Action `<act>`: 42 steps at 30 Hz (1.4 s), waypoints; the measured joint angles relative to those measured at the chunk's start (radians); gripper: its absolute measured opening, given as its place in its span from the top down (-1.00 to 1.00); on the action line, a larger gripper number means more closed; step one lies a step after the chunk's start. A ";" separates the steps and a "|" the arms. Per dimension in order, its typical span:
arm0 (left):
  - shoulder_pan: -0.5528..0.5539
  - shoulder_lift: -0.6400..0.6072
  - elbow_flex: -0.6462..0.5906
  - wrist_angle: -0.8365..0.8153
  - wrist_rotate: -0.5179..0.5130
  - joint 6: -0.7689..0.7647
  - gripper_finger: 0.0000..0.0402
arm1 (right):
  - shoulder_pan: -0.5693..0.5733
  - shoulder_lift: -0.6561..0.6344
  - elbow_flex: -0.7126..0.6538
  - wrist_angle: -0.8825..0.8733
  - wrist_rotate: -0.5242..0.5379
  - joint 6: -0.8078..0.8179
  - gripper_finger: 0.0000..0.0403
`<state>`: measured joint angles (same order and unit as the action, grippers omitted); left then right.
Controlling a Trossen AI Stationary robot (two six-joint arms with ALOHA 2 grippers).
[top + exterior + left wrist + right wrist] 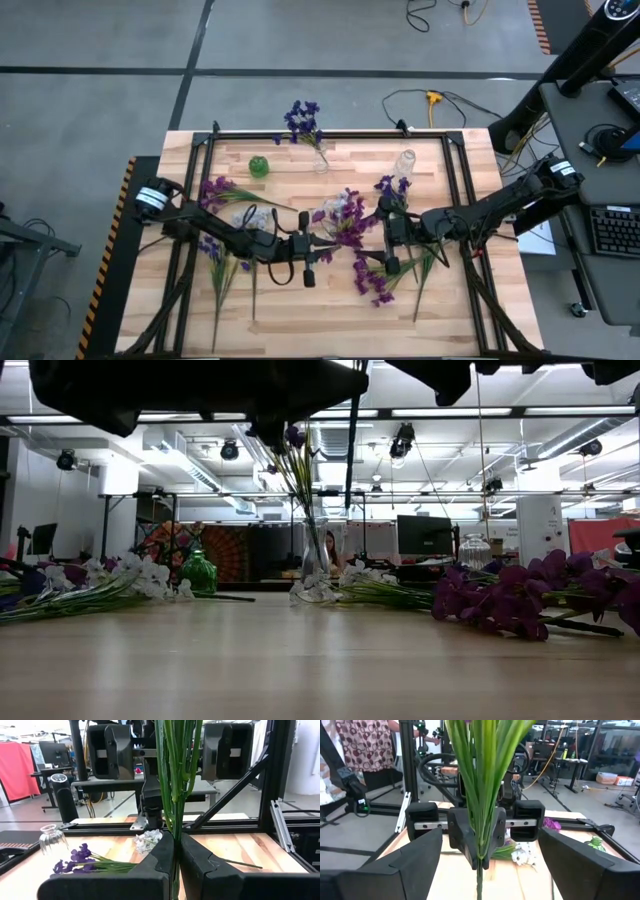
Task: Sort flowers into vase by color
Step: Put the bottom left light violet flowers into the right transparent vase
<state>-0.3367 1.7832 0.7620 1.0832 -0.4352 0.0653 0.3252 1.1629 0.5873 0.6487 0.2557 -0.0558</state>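
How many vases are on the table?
3, in a row across the high view, left to right: a green vase, a clear vase holding dark blue flowers, an empty clear vase. Loose flowers may hide more.

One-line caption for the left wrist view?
Left gripper shut on a bunch of green flower stems, facing the open right gripper across the table.

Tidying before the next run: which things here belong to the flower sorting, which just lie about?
Job: green-stemmed flower bunch in shut left gripper; open right gripper; magenta-purple sprigs; clear glass vase; green vase.
Lying about: yellow floor cable; black keyboard.
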 joint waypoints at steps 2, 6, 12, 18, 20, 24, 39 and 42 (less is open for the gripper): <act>0.000 0.000 0.000 0.001 0.000 -0.001 0.99 | 0.000 0.000 0.000 0.010 0.005 0.003 -0.62; 0.007 0.000 0.007 0.001 -0.002 0.000 0.99 | 0.000 0.001 0.008 0.022 0.006 0.000 -0.62; 0.024 -0.002 0.071 -0.019 -0.095 0.030 0.99 | -0.005 0.055 0.053 0.019 0.017 -0.036 -0.62; 0.023 -0.002 0.111 -0.098 -0.097 0.057 0.99 | -0.005 0.064 0.081 0.015 0.089 -0.073 -0.61; 0.023 -0.002 0.111 -0.098 -0.098 0.053 0.99 | -0.005 0.064 0.085 0.014 0.089 -0.076 -0.61; 0.023 -0.002 0.108 -0.099 -0.099 0.036 0.99 | -0.005 0.065 0.097 0.015 0.089 -0.077 -0.55; 0.023 -0.002 0.109 -0.097 -0.099 0.030 0.95 | -0.010 0.067 0.098 0.013 0.085 -0.100 0.35; 0.023 -0.002 0.110 -0.096 -0.099 0.030 0.95 | -0.010 0.067 0.098 0.013 0.084 -0.104 0.49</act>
<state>-0.3134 1.7817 0.8719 0.9868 -0.5339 0.0956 0.3153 1.2301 0.6853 0.6613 0.3401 -0.1602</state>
